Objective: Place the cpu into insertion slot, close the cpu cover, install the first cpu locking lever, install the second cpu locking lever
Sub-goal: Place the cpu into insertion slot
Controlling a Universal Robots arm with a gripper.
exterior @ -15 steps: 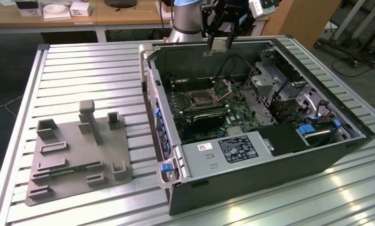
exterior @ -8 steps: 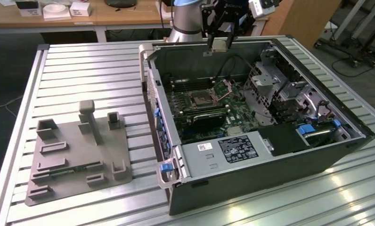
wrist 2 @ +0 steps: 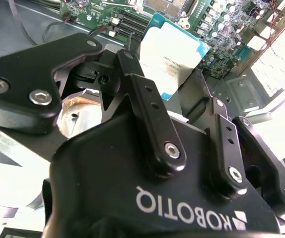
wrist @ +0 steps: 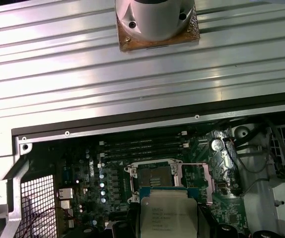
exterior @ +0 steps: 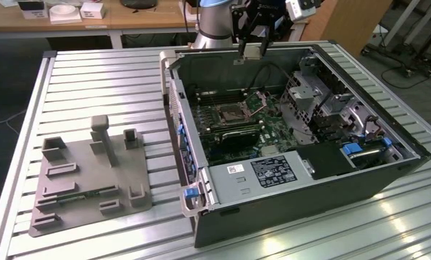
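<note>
**Black two-finger gripper (exterior: 252,46) clamps the small, flat, silvery-grey square cpu (exterior: 252,53) above the open case**

In the exterior view, the gripper hangs over the far rim of the big dark-grey metal computer case (exterior: 288,216), which lies open-side-up on a ribbed aluminium table (exterior: 92,81). The cpu is pinched between the fingertips, in the air and well apart from the green circuit board below. On that board the insertion slot (exterior: 230,114), a square socket with a dark centre and silvery rim, lies uncovered. The thin silvery cpu cover (exterior: 256,103) stands tilted up just beside it. A grey moulded fixture plate (exterior: 85,173) rests on the table at the exterior view's left, apart from the case.

In the second wrist view, the black fingers (wrist 2: 147,99) are closed on opposite edges of the cpu (wrist 2: 175,49), its pale metal face showing. Part of the insertion slot (wrist 2: 165,5) shows beyond it.

In the first wrist view, the cpu (wrist: 167,215) hovers near the bare insertion slot (wrist: 152,176), not over its centre. The cpu cover (wrist: 199,181) is swung open alongside. Long narrow black memory slots (wrist: 142,146) run just beyond the socket.
</note>
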